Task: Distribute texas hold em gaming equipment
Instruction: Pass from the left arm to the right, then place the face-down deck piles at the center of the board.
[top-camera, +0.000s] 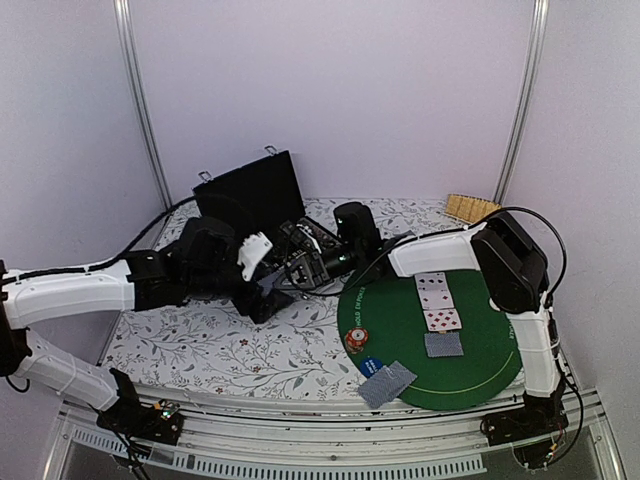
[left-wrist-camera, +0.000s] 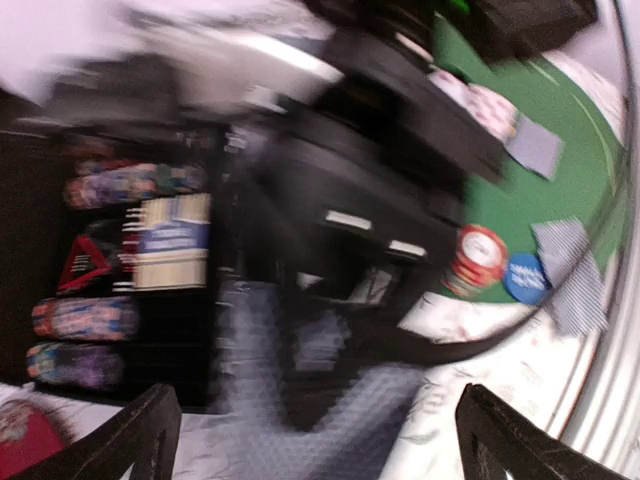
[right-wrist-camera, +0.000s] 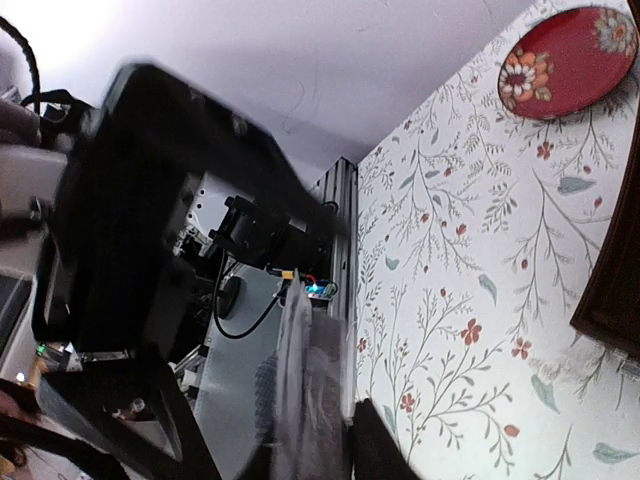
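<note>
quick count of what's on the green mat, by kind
face-up cards: 3
face-down card piles: 2
chip stack: 1
blue button disc: 1
total: 7

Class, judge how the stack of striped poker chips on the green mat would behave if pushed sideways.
The chip stack looks like several loose discs, so it would probably shear and spill. It sits near the green mat's edge; chips might slide off.
</note>
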